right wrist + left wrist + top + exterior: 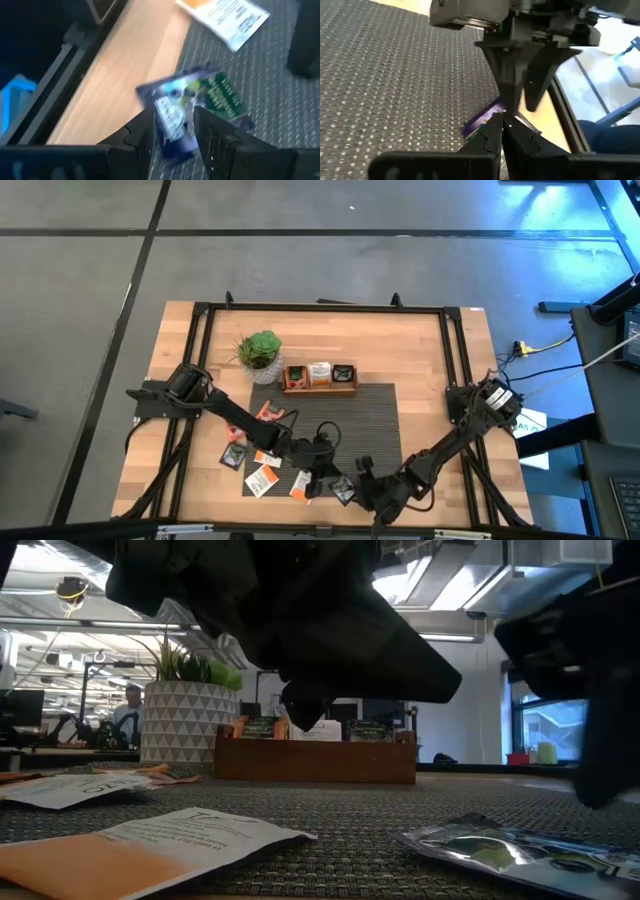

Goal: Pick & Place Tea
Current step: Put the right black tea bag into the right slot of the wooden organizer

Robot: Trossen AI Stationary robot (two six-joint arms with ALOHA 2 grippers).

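Both tools low at the near edge of the bench over the grey mat (380,430): right tool (172,131) spread, held above a dark foil sachet (192,107) lying flat where mat meets wood; left tool (501,131) pressed together, empty, just beside it. Other sachets (262,478) loose near the near-left edge, a few already in the wooden tray (320,388) mid-bench beside the plant (260,352). Probably light, thin, slick foil, likely to slide or crumple; best pinched across one raised edge.

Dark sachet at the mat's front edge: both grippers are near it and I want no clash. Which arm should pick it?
Probably the left. The right gripper is open with the dark sachet flat below its fingertips; the left gripper is shut but starting to open.
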